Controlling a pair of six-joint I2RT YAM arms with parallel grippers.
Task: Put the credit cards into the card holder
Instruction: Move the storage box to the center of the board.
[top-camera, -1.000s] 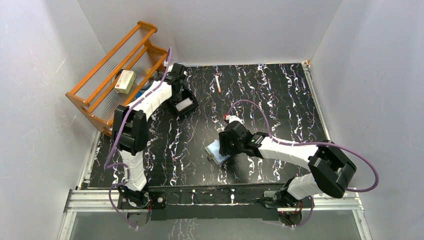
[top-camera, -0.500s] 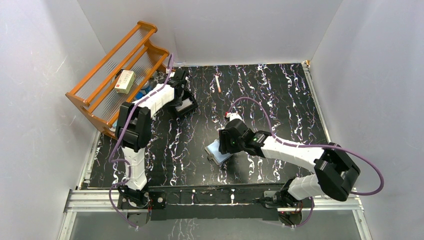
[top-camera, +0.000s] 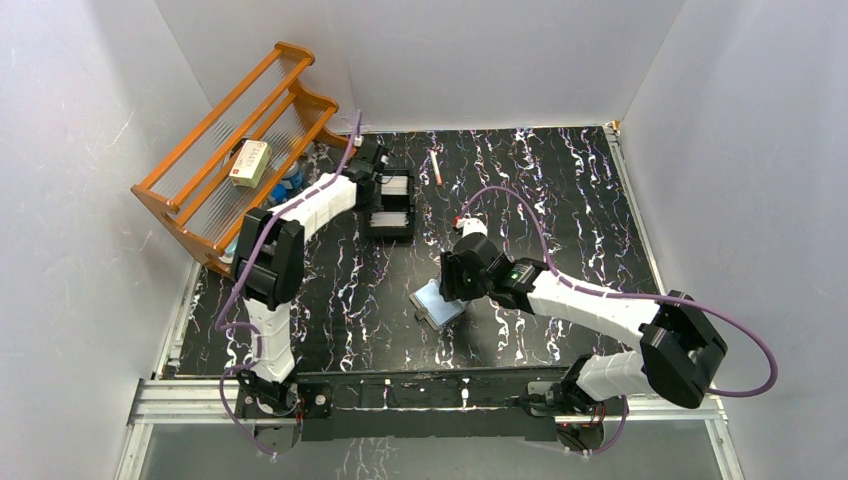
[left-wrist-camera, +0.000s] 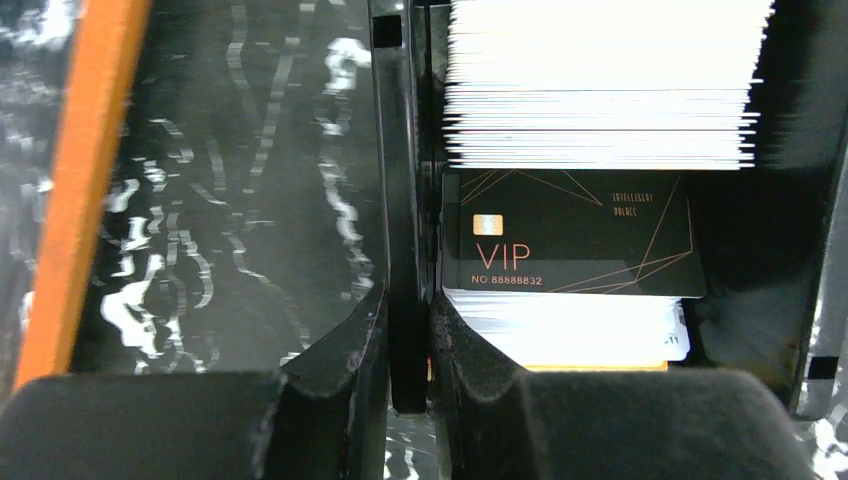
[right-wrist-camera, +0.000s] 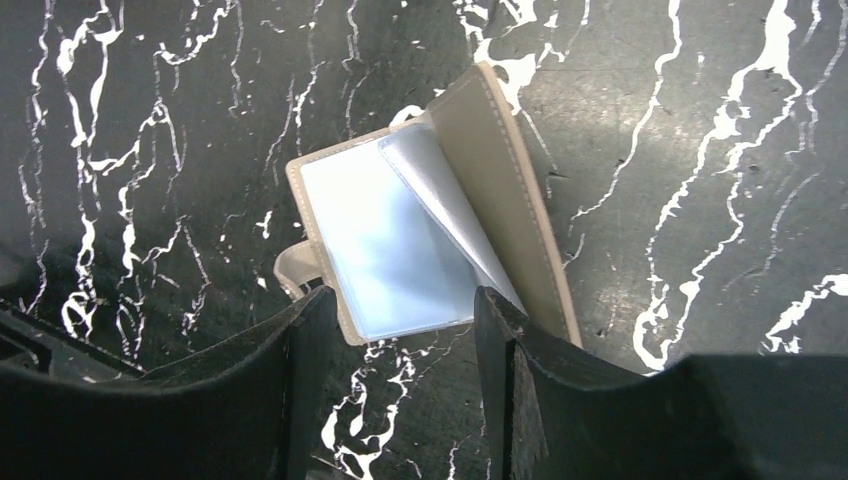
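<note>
The left jaws pinch the side wall of a black tray (left-wrist-camera: 392, 150) stacked with the credit cards (left-wrist-camera: 600, 90), a black VIP card (left-wrist-camera: 570, 235) among them. The right jaws hang spread over the card holder (right-wrist-camera: 400, 240), lying open on the bench (right-wrist-camera: 700, 150).

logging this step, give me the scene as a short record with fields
left gripper: closed on the tray side wall
right gripper: open, over the holder
holder: lying open on the table, pockets up
cards: stacked in the tray, black vip card among them
rack: orange, far left, cream box on it
</note>
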